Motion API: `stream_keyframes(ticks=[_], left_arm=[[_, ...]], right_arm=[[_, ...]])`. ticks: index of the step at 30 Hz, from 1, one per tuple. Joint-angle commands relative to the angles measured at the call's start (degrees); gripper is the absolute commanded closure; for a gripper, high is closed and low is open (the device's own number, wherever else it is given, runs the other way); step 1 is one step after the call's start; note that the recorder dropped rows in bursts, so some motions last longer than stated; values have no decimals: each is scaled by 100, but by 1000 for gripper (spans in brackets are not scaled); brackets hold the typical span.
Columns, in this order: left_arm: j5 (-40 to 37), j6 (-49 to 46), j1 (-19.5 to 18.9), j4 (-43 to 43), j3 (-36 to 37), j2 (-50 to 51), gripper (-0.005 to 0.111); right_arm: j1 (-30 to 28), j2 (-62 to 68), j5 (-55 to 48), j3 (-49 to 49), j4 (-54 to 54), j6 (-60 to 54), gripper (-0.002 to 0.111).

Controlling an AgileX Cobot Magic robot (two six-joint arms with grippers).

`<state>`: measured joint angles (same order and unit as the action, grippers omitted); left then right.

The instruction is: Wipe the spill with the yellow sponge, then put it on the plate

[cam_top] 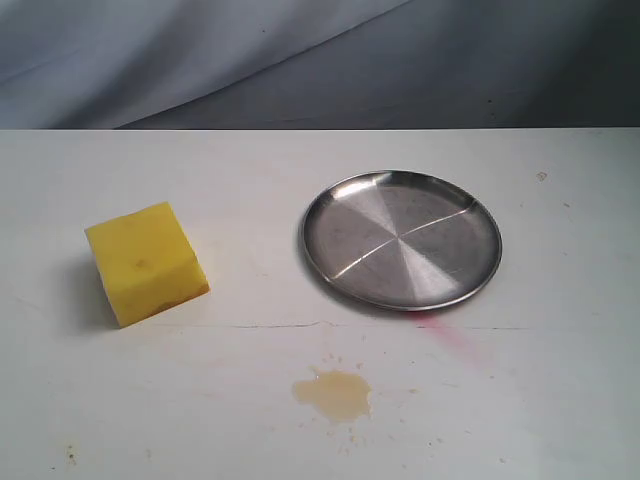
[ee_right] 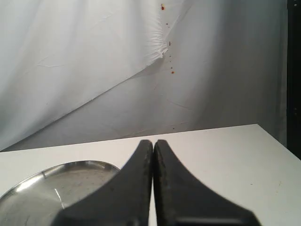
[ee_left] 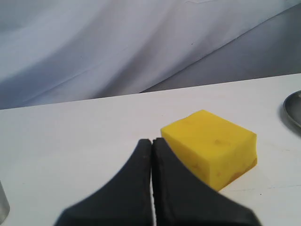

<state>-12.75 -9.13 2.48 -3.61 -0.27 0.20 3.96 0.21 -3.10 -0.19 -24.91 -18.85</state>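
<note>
The yellow sponge (cam_top: 147,262) sits on the white table at the left, a thick block resting flat. The steel plate (cam_top: 402,239) lies to its right, with nothing on it. The small yellowish-brown spill (cam_top: 334,394) is on the table nearer the front, between the two. Neither arm shows in the exterior view. In the left wrist view my left gripper (ee_left: 151,141) is shut with nothing in it, and the sponge (ee_left: 211,146) lies just beyond its tips. My right gripper (ee_right: 153,142) is also shut and holds nothing, with the plate's rim (ee_right: 56,172) beside it.
A faint pink streak (cam_top: 452,336) stains the table just in front of the plate. A grey cloth backdrop (cam_top: 320,60) hangs behind the table's far edge. A metal object's edge (ee_left: 3,205) shows at the side of the left wrist view.
</note>
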Motion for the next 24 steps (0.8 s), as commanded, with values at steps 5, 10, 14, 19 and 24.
stream_keyframes(ticks=[5,10,14,19,24], left_arm=[[58,-2,31,-34,27,-20,107],[58,-2,31,-34,27,-20,107],[58,-2,31,-34,27,-20,107],[58,-2,31,-34,27,-20,107],[58,-2,31,-34,27,-20,107]], right_arm=[[19,-21,34,19,-11,3,108],[19,-21,378,19,-11,3,108],[19,-21,310,19,-245,159,108],[19,-21,-29,0,-455,285,108],[19,247,-205,-602,-824,260,108]])
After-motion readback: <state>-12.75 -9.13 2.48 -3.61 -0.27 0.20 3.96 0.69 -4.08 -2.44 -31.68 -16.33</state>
